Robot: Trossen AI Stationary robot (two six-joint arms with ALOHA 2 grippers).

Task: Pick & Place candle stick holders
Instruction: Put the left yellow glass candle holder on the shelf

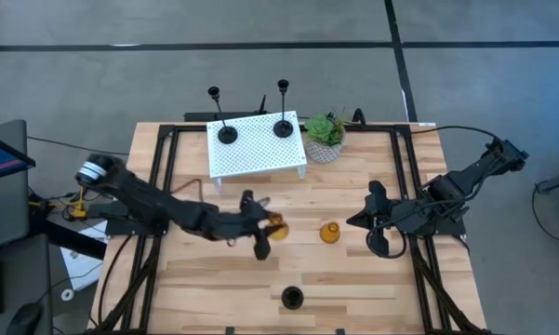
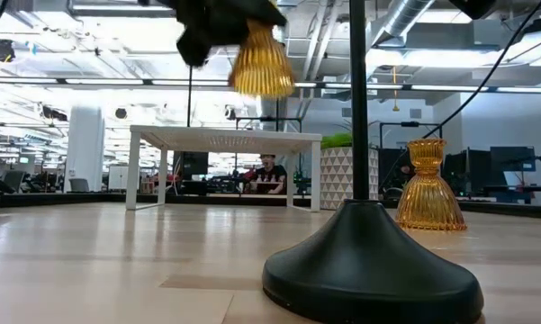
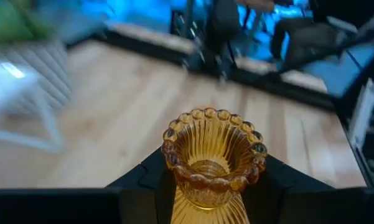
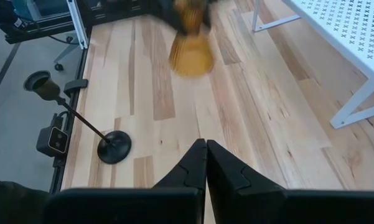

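Note:
My left gripper (image 1: 263,230) is shut on an amber cone-shaped candle stick holder (image 1: 277,226), held high above the table's middle; it also shows in the low view (image 2: 261,61). A second amber holder (image 1: 329,233) stands on its wide base just to its right. One black holder (image 1: 291,298) stands on its round base near the front edge. Two black holders (image 1: 226,133) (image 1: 284,126) stand on the white perforated stand (image 1: 258,149). My right gripper (image 1: 370,223) is shut and empty, right of the standing amber holder. My left gripper pinches the amber holder's narrow neck (image 3: 205,198), just below its beaded top cup, between its two fingers (image 3: 143,182). The fingers come slanting down from the table's left. The holder hangs below them (image 2: 261,61), wide base down, lifted clear of the table.
A small green potted plant (image 1: 326,138) stands right of the white stand at the back. Black frame rails (image 1: 163,186) run along both table sides. Bare wood (image 1: 205,279) lies at the front left. A person (image 2: 268,173) sits in the room beyond the table.

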